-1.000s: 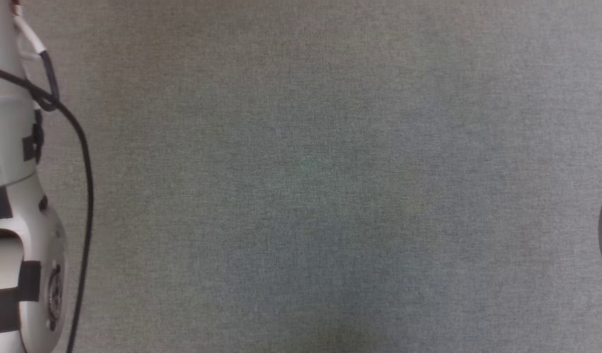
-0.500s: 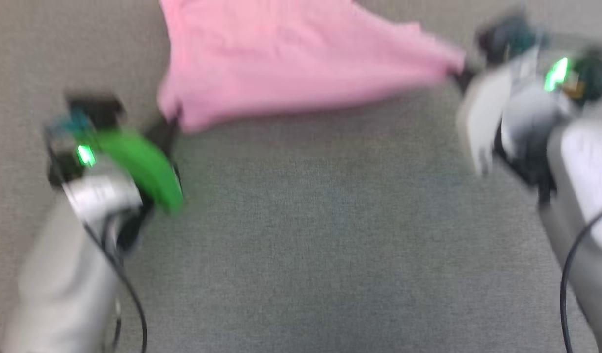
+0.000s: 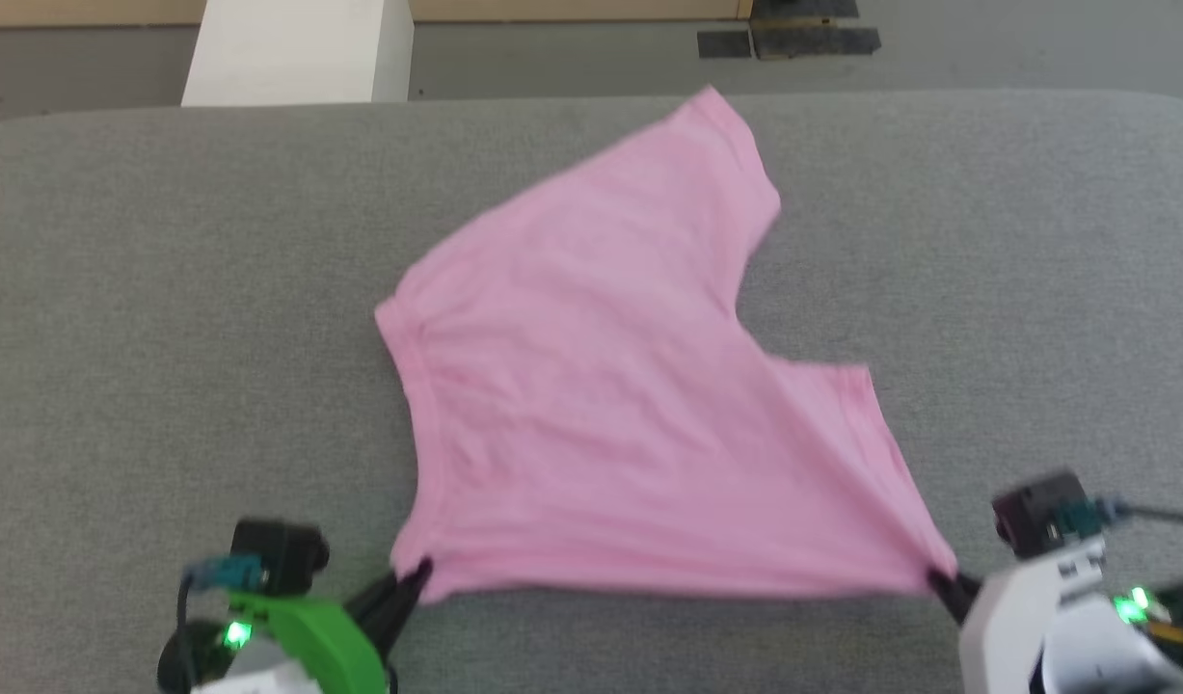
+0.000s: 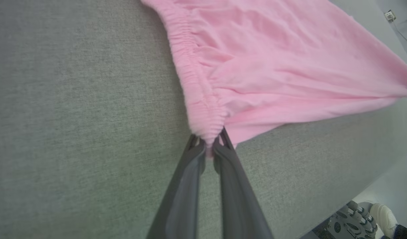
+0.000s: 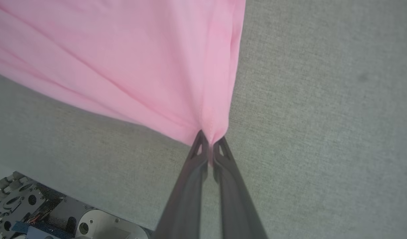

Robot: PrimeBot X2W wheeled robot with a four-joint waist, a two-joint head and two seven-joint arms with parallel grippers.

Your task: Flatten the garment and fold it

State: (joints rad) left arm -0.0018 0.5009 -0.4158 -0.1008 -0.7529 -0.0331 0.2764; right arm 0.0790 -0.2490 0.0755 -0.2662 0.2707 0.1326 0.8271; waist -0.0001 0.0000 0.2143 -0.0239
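Observation:
The garment (image 3: 610, 405) is a pair of light-pink shorts spread across the grey table (image 3: 167, 318), its near edge stretched taut between my two grippers. My left gripper (image 3: 416, 575) is shut on the near left corner, at the end of the gathered elastic band (image 4: 195, 89); the left wrist view shows the left gripper (image 4: 209, 146) pinching that bunched band. My right gripper (image 3: 938, 579) is shut on the near right corner, a leg hem. In the right wrist view the garment (image 5: 130, 63) pulls into tight folds at the right gripper (image 5: 210, 142). The far leg (image 3: 716, 145) points toward the table's far edge.
A white block (image 3: 297, 53) stands on the floor beyond the table's far edge, with dark floor marks (image 3: 793, 34) to its right. The robot's wheeled base (image 5: 40, 215) shows under the table's near edge. Bare grey surface lies left and right of the garment.
The head camera has swung upward, from bare table to the whole garment. Half a second ago both grippers held the cloth in a blur; now they are at the bottom, cloth taut between them.

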